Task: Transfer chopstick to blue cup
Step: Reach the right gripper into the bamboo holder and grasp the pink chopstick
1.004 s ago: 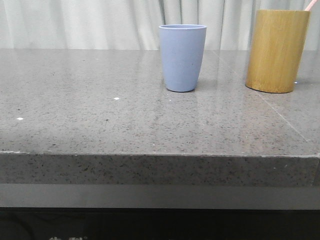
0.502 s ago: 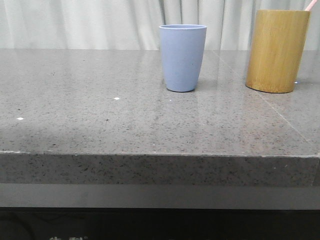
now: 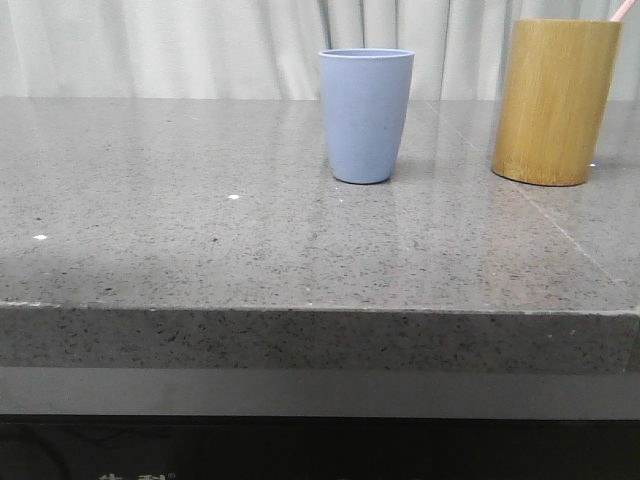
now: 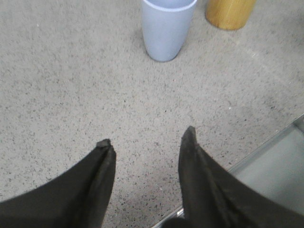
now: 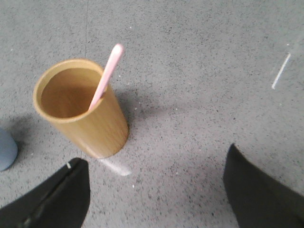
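Observation:
The pale pink chopstick [image 5: 105, 78] leans inside the yellow-brown bamboo cylinder [image 5: 90, 116]; its tip [image 3: 622, 10] pokes above the cylinder [image 3: 553, 102] at the back right of the table. The blue cup [image 3: 365, 115] stands upright left of the cylinder and looks empty. In the left wrist view my left gripper [image 4: 147, 137] hangs open over bare stone near the table's front edge, well short of the blue cup [image 4: 167, 27]. My right gripper [image 5: 154, 156] is wide open above the table beside the cylinder, holding nothing. A sliver of the blue cup [image 5: 6, 149] shows at the frame edge.
The grey speckled stone table [image 3: 200, 220] stretches wide to the left of the cups. Its front edge [image 3: 320, 310] drops off close to the camera. A pale curtain hangs behind the table.

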Robot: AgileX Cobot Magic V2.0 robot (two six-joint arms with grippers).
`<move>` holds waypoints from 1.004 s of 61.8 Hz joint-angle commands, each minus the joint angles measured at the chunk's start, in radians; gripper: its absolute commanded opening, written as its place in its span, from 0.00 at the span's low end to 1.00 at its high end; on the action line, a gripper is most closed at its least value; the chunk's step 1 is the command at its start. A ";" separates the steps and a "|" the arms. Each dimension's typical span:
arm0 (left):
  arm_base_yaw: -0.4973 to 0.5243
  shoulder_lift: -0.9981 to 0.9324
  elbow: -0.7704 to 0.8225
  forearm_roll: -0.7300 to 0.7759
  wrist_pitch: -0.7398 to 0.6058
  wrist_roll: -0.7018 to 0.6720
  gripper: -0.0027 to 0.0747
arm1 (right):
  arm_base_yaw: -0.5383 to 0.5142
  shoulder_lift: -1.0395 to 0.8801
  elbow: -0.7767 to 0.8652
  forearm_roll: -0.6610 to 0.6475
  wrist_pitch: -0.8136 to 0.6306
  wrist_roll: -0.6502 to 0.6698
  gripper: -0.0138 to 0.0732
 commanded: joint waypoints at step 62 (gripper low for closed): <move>-0.002 -0.044 -0.029 -0.015 -0.058 -0.006 0.44 | -0.115 0.343 -0.247 0.578 -0.059 -0.459 0.28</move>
